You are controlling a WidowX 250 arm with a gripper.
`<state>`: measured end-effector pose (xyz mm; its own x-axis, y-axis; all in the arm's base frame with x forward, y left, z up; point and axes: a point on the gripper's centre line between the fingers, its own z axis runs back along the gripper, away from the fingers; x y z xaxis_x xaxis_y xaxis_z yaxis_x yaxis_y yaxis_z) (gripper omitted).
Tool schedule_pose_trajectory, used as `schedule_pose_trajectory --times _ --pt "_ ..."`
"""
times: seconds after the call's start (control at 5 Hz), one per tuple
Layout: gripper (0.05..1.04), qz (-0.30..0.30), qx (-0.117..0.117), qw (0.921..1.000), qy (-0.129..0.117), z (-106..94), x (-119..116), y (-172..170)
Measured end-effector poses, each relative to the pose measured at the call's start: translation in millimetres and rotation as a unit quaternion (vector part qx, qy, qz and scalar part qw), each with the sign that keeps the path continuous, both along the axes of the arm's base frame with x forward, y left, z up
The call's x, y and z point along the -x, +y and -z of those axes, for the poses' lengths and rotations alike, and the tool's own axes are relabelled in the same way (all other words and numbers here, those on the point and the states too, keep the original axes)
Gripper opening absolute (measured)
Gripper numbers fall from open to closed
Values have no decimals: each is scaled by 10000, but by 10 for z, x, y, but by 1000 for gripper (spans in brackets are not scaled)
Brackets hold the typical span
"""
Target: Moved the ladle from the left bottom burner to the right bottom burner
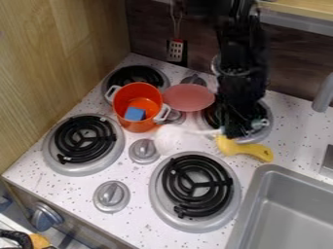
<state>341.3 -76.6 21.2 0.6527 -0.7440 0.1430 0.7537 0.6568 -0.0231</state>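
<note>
Ladle (172, 139), bowl left of 1 black pincer (242, 128), shaft pointing toward it, cannot tell whether pincer grips

Four burners sit on the bench (296, 138): front left (83, 141), rear left (133, 72), front right (172, 187), rear right (211, 116). The pot (135, 125) is just before the rear left burner, a block (135, 114) inside it. The plate (189, 98) lies right of the pot; the ladle (170, 139) is before the plate, behind the front right burner. Four knobs (111, 197) stand between left and right burners. The sink (250, 214) is right of the front right burner, the faucet (323, 93) behind it. A slotted turner (175, 50) hangs at the back wall (146, 39)
</note>
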Motion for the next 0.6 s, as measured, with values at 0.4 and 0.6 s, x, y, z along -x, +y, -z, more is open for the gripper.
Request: schedule_pose_trajectory --times 0.4,0.6 --pt "245 689 112 9974 193 236 292 4" --pt "245 829 173 9964 97 296 451 94"
